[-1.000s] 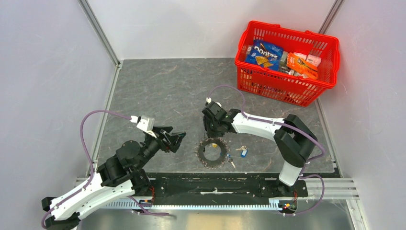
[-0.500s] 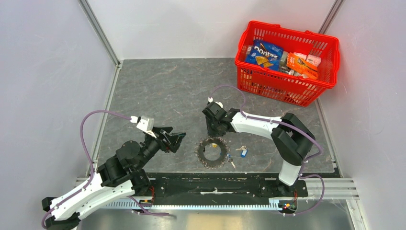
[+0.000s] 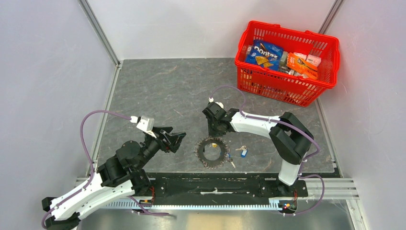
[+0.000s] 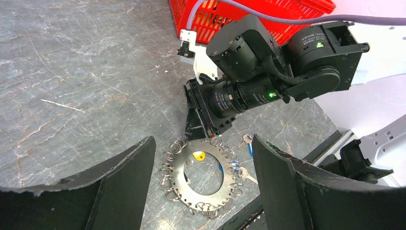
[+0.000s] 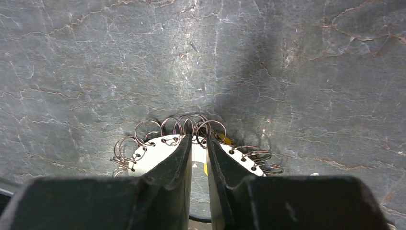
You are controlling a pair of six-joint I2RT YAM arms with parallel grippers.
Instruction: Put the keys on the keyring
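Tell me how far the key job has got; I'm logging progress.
Nothing done: the keys lie loose on the table right of the keyring. In hand: the right gripper, nearly closed, sits at the ring's far edge; grip unconfirmed. The left gripper hangs open, empty. Left: picking up and threading the keys.

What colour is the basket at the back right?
The basket is red, clearest in the top external view.
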